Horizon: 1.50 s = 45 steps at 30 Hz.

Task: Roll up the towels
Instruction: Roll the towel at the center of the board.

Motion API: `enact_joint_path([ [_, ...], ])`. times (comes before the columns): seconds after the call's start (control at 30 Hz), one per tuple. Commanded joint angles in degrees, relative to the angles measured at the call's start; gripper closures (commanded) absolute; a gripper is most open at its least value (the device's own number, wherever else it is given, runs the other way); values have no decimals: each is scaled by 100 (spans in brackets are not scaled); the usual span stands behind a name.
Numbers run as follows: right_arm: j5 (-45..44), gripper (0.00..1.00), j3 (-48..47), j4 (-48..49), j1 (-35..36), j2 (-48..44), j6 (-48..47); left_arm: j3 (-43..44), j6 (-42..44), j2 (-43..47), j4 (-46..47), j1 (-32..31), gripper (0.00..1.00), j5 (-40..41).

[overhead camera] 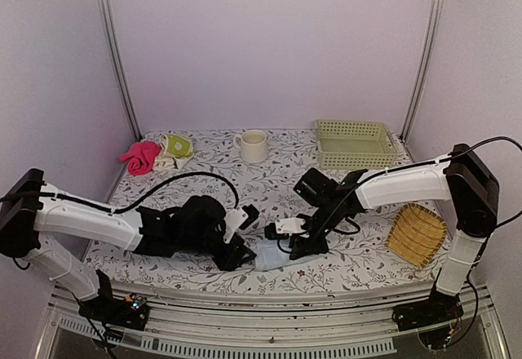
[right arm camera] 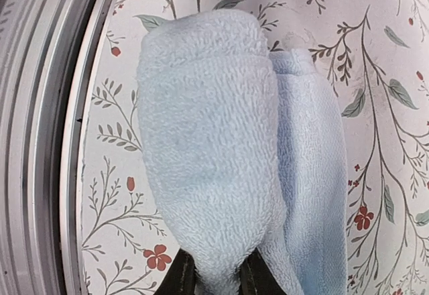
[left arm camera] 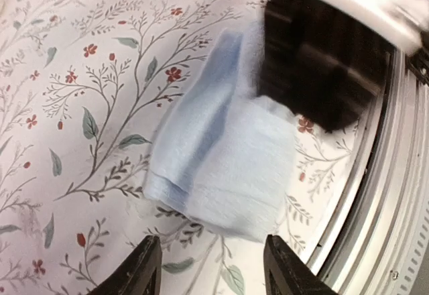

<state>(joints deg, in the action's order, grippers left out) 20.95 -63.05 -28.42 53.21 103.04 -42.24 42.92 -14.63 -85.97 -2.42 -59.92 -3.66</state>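
1. Step in hand: rolling of the pale blue terry towel (overhead camera: 269, 254). The towel was located at the near edge of the bench (overhead camera: 359, 265), between the two arms and just beside the front rail. In the right wrist view, one portion was seen doubled over into a thick, rounded fold lying on a flatter layer. The roll was judged to be only partly formed.

2. Right claw (right arm camera: 218, 280): it was clamped on the near end of the folded portion, with terry pinched between its fingertips (right arm camera: 184, 278).

3. Left claw (left arm camera: 214, 278): the fingers were held apart with nothing between them. It was positioned just short of the towel's loose edge and was not touching the cloth.

4. The yellow-green patterned towel (overhead camera: 176, 147) was observed at the far left of the bench, beside a pink cloth (overhead camera: 140, 157) and well apart from both arms. It was judged untouched and not yet rolled.

5. Next move, as judged: the pinched fold would need to be turned over onto the flat layer while the free edge is held down by the left claw, so that the roll stays tight and square. Because the towel lay close to the rail, care would be called for that the cloth is not dragged off the bench.
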Motion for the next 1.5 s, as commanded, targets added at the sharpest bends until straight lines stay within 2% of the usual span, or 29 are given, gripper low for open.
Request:
enact_joint_path([
  [0.0, 1295, 88, -456, -1843, -343, 704, 163, -888, 143, 871, 1025, -1265, 47, 2661],
  [0.1, 1530, 88, -854, -2337, -481, 1073, 122, -1043, 198, 1040, 909, -1611, 46, 3329],
  [0.2, 1764, 87, -1236, -2761, -570, 1393, 136, -782, 670, 765, 696, -1899, 46, 3608],
  [0.4, 2060, 87, -1670, -3253, -601, 1675, 102, 246, 1921, -499, 139, -2411, 44, 3857],
  [0.63, 2216, 86, -1895, -3472, -660, 1882, 67, 1072, 2878, -1756, -35, -2445, 43, 4373],
  [0.87, 2266, 86, -1898, -3406, -711, 1935, 125, 1614, 2870, -2532, -520, -2300, 44, 3952],
  [1.03, 2389, 82, -1889, -3420, -771, 1775, 78, 1712, 2626, -2609, -823, -2135, 53, 3575],
  [1.2, 2541, 61, -1888, -3669, -1066, 1213, -170, 1629, 2501, -2576, -986, -1977, 69, 3040],
  [1.3, 2659, 52, -1893, -3876, -1383, 598, -379, 1669, 2400, -2531, -1182, -1880, 76, 2524],
  [1.47, 2598, 51, -1923, -4029, -1770, -208, -417, 1939, 2235, -2519, -1666, -1655, 80, 1571],
])
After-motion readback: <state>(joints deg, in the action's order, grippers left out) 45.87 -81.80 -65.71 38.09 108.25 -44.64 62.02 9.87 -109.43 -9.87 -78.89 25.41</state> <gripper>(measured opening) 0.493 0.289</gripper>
